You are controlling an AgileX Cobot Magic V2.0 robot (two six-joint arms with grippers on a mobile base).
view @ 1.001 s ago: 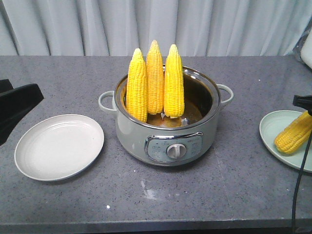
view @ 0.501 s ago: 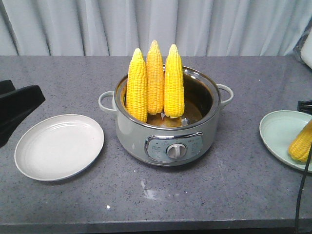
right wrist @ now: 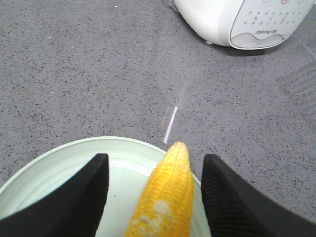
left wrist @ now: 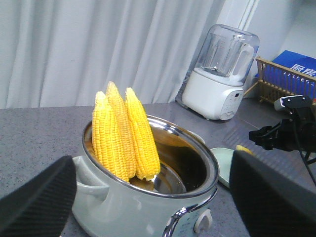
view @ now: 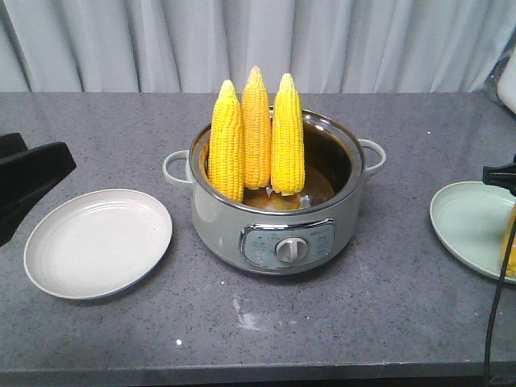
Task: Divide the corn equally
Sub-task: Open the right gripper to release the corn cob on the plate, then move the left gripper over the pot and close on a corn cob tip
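Three cobs of corn (view: 256, 137) stand upright, leaning together, in the grey-green electric pot (view: 274, 234) at the table's middle; they show too in the left wrist view as corn (left wrist: 126, 138). Another cob (right wrist: 165, 202) lies on the pale green plate (right wrist: 54, 173) at the right, a sliver of it (view: 509, 242) showing at the frame's edge. My right gripper (right wrist: 155, 159) is open, its fingers either side of that cob with gaps. A white plate (view: 98, 242) sits left of the pot with nothing on it. My left gripper (left wrist: 150, 168) is open, left of the pot.
A white blender (left wrist: 222, 74) and a wooden dish rack (left wrist: 286, 79) stand at the far right of the table. A white appliance (right wrist: 247, 19) sits beyond the green plate. A black cable (view: 496, 306) hangs down at the right edge. Curtains close off the back.
The cob on the green plate has moved right, from lying well in view to a sliver at the frame's edge. The left gripper and the pot's cobs have stayed put.
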